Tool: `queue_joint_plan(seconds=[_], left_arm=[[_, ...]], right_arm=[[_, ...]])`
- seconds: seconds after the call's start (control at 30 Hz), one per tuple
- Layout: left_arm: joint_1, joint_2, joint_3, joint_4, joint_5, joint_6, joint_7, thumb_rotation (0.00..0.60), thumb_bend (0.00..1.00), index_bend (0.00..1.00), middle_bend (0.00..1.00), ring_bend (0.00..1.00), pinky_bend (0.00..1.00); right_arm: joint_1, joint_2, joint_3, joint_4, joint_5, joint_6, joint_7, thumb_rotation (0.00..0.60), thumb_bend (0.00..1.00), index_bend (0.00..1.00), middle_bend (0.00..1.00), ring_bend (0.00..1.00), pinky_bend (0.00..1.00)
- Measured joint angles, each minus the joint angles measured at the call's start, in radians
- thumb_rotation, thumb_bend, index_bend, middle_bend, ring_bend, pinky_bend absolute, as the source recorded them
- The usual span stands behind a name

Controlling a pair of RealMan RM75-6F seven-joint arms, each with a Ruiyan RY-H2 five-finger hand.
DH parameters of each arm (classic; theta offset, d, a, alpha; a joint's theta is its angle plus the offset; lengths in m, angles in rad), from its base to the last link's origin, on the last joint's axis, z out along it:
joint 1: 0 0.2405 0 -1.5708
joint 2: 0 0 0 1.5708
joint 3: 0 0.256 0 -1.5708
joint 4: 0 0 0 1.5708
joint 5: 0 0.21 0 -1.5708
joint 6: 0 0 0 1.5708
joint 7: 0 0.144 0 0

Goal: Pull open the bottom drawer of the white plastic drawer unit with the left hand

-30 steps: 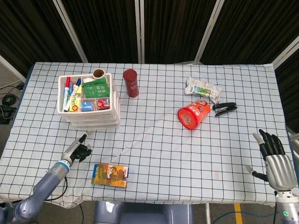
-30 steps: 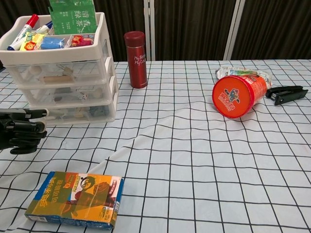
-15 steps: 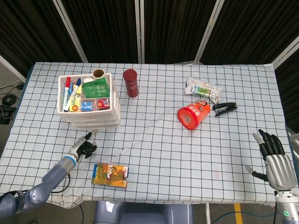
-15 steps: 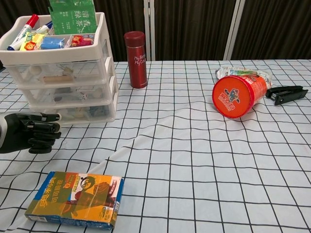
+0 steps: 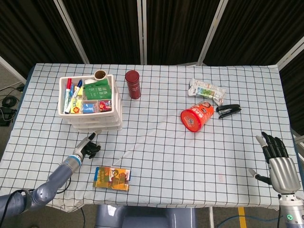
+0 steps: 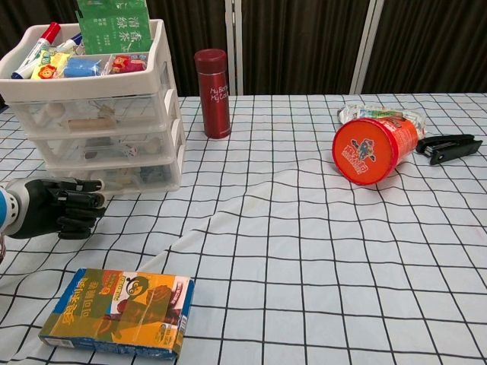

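White drawer unit [image 6: 114, 114], translucent drawer fronts. Tablecloth [image 6: 304, 251] white, black grid. Maroon flask [image 6: 212, 93]. Orange-red canister [image 6: 373, 148], white lid print. Black stapler [image 6: 445, 147]. Yellow-green-orange box [image 6: 118, 312]. Left hand [image 6: 65, 211] black, silver back. Right hand [image 5: 278, 159] silver, black fingers.

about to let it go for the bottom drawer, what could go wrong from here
1. The left robot hand has its fingers curled in front of the bottom drawer; it may bump the front rather than hook it.
2. The drawer unit is loosely loaded on top; a pull could drag the whole unit or spill items.
3. The snack box lies near the arm's path and could get pushed.
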Motion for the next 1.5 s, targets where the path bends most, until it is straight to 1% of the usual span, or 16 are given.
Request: queue_joint_plan(seconds=[0.3, 0.67, 0.93, 1.1, 1.5], left_arm=[[-0.011, -0.029, -0.006, 0.033, -0.006, -0.006, 0.008, 0.6, 0.88, 0.01, 1.0, 0.99, 0.89], [-0.001, -0.046, -0.024, 0.049, 0.026, -0.001, 0.006, 0.6, 0.88, 0.02, 1.0, 0.99, 0.89], [-0.009, -0.063, -0.032, 0.079, 0.016, -0.027, 0.0, 0.6, 0.88, 0.05, 1.0, 0.99, 0.89], [-0.015, -0.08, -0.034, 0.105, 0.018, -0.038, 0.001, 0.6, 0.88, 0.09, 1.0, 0.99, 0.89], [-0.001, -0.077, -0.033, 0.095, 0.043, -0.037, 0.001, 0.6, 0.88, 0.16, 1.0, 0.99, 0.89]], right_arm=[[0.001, -0.003, -0.001, 0.001, 0.001, -0.004, -0.005, 0.6, 0.03, 0.0, 0.0, 0.0, 0.0], [0.002, -0.005, -0.002, 0.001, 0.001, -0.007, -0.01, 0.6, 0.03, 0.0, 0.0, 0.0, 0.0], [0.004, -0.009, -0.003, 0.002, 0.002, -0.011, -0.018, 0.6, 0.03, 0.0, 0.0, 0.0, 0.0], [0.004, -0.012, -0.004, 0.002, 0.001, -0.013, -0.022, 0.6, 0.03, 0.0, 0.0, 0.0, 0.0], [0.004, -0.011, -0.004, 0.001, 0.002, -0.012, -0.022, 0.6, 0.03, 0.0, 0.0, 0.0, 0.0]])
